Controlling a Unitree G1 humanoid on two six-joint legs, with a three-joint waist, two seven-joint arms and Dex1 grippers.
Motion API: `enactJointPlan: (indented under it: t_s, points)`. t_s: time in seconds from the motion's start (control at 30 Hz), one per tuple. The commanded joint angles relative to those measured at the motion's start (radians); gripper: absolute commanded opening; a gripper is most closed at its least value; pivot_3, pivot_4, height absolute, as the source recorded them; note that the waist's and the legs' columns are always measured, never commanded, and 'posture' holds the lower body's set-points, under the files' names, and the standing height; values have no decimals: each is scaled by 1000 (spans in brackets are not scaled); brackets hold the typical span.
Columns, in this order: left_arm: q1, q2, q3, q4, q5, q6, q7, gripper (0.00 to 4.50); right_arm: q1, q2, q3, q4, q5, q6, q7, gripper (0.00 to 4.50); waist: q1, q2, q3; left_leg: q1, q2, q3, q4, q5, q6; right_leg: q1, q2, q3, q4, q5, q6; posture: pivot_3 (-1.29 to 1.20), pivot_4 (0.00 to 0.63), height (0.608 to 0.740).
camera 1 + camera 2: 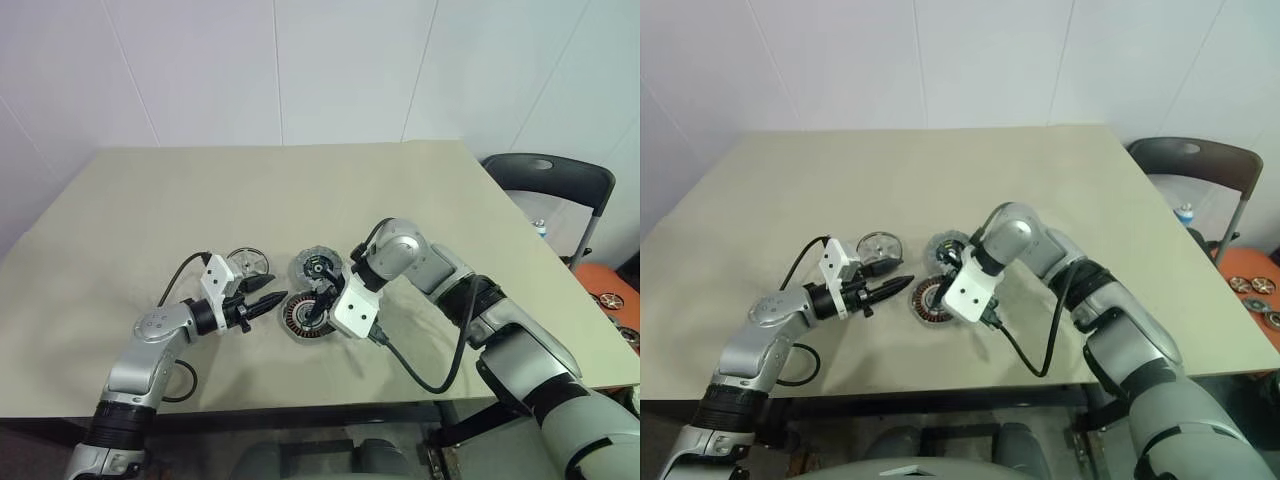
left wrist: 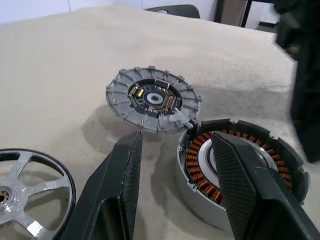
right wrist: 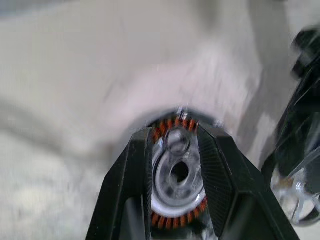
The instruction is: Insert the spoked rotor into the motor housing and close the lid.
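Observation:
The motor housing lies on the tan table with its ring of copper windings facing up. Just behind it lies the lid, ribbed and grey with a dark centre. The spoked rotor rests flat to the left of the lid. My left gripper is level and open and holds nothing. It points at the housing from the left, with the rotor behind it. My right gripper tilts down over the housing. Its fingers are apart, and the housing's silver centre shows between them.
A dark chair stands off the table's right side, with an orange tray of parts on the floor past it. A black cable loops from my right wrist toward the near table edge.

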Motion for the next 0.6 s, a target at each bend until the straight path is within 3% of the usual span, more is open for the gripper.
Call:
enactJointPlan:
  t_s: [0.03,0.17,0.6]
  points:
    - [-21,3,10,-3,1,-30,-13,2341,-8,8,-31,-28,36,28,-2,1086,0,0,0,0,0,0,0,0,0,0,0,0,0,0,0,0,0,740]
    - [-6,9,20,2,1,-44,-22,2341,-7,12,-23,-35,29,35,-7,35,0,0,0,0,0,0,0,0,0,0,-1,0,0,0,0,0,0,740]
    - [25,6,20,17,13,-81,-20,2341,4,68,-6,10,7,61,-29,35,0,0,0,0,0,0,-1,0,0,0,-1,0,0,0,0,0,0,740]
